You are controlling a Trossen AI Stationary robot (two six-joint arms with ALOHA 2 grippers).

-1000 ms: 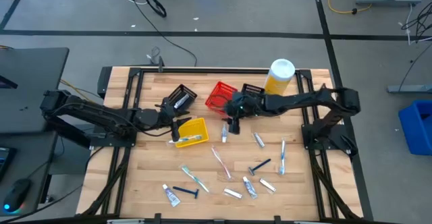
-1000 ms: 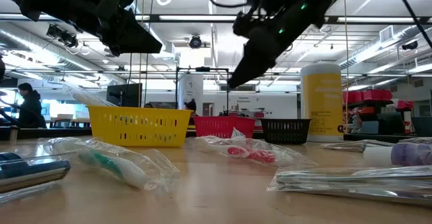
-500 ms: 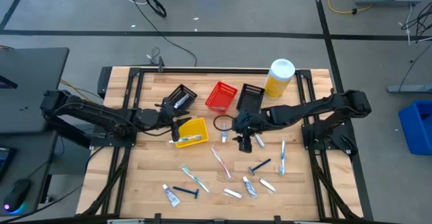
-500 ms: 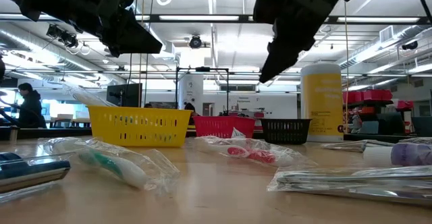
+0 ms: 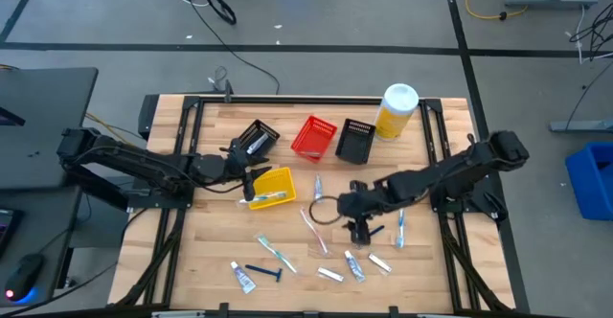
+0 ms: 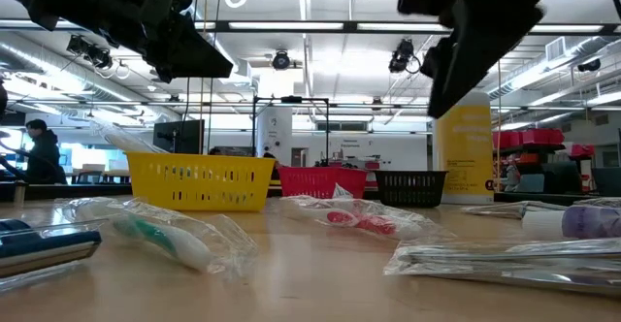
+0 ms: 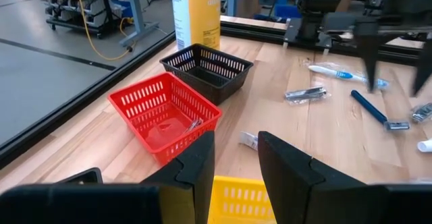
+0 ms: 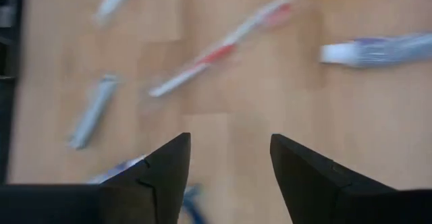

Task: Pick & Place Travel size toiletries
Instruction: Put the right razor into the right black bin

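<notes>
On the left, our left gripper [image 5: 233, 168] hovers empty, fingers parted, beside the yellow basket [image 5: 271, 186], which holds a toothbrush. Behind it stand the red basket [image 5: 314, 136], the black basket [image 5: 356, 141] and the yellow bottle [image 5: 396, 110]. Open wood lies mid-table. The toiletries [image 5: 316, 230] lie scattered toward the front edge. Our right gripper [image 5: 358, 224], fingers apart and holding nothing, hangs over them just beside the blue razor [image 5: 371, 232].

Light wood bench [image 5: 220, 251]. Mesh baskets: black [image 5: 356, 141], red [image 5: 314, 136], yellow [image 5: 271, 186]. Beside black basket, yellow bottle [image 5: 396, 110], white cap. Dark blue razor [image 5: 264, 272]. Red-marked toothbrush [image 8: 223, 48].
</notes>
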